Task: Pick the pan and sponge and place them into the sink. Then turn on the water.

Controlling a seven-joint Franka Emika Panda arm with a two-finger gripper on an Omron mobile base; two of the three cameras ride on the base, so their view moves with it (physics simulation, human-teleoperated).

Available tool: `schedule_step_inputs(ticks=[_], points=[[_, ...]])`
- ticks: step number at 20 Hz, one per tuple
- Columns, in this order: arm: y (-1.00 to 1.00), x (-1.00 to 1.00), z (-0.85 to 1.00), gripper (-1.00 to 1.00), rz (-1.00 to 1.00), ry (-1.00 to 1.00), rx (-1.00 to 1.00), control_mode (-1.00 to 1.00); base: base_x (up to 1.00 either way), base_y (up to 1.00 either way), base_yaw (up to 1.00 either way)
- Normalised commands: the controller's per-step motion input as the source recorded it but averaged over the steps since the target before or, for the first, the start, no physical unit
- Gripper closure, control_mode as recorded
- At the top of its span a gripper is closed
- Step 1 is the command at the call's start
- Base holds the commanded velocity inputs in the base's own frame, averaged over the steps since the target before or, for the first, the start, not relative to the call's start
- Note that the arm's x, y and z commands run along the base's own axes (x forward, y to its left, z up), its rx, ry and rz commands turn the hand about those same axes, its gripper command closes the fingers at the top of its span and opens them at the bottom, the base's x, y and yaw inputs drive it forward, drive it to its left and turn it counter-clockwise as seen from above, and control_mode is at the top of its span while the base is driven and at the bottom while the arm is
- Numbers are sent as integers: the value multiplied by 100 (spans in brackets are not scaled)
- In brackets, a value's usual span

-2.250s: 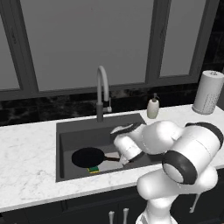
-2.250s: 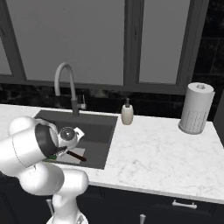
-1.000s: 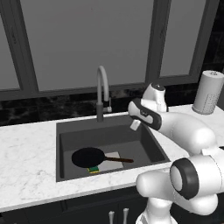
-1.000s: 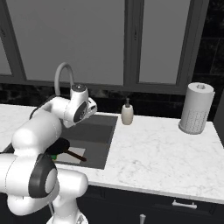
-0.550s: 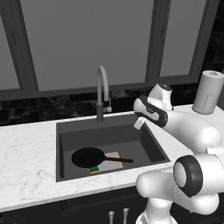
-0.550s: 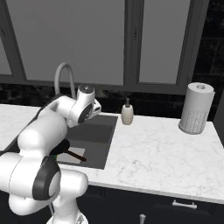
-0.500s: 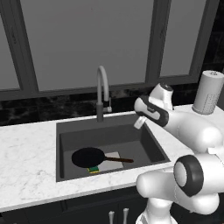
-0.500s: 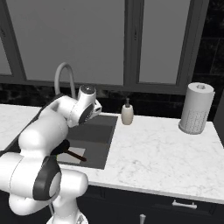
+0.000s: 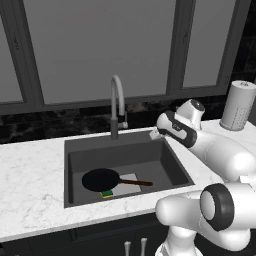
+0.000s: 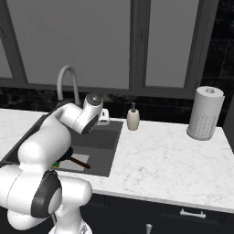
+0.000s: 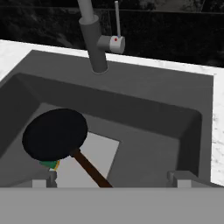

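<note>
The pan (image 9: 101, 179) was seen on the floor of the sink (image 9: 170, 162), with its reddish-brown handle directed toward the right side of the basin. The sponge (image 9: 106, 193) was found just under the near edge of the pan, and only a small green and yellow corner of it was visible. Both things could therefore be judged as already placed, and only the water was left to be turned on; no stream was seen under the faucet (image 9: 116, 102).

The gripper (image 9: 155, 133) was held above the back right part of the sink, to the right of the faucet. In the hand view two finger tips (image 11: 177, 177) were seen wide apart at the lower corners, so the pincer was judged to be spread, and nothing was held between them.

The small lever (image 11: 117, 26) at the side of the faucet was seen as thin and upright. It could easily be missed or only touched lightly if the approach was made a little too low or too far to one side; then the faucet body would be hit instead. The soap bottle (image 10: 133, 119) near the sink corner could also be knocked over by the forearm.
</note>
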Motion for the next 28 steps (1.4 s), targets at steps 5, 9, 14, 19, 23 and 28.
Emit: schedule_step_inputs(ticks=[5,9,14,19,23,28], points=[[0,0,0,-100,-50,4,17,-100,0,0,0],[0,0,1,-100,-19,5,3,-100,0,0,0],[0,0,0,-100,0,3,7,-100,0,0,0],[-3,0,0,-100,2,8,15,-100,0,0,0],[2,0,0,-100,3,10,15,-100,0,0,0],[22,11,0,-100,0,7,18,-100,0,0,0]])
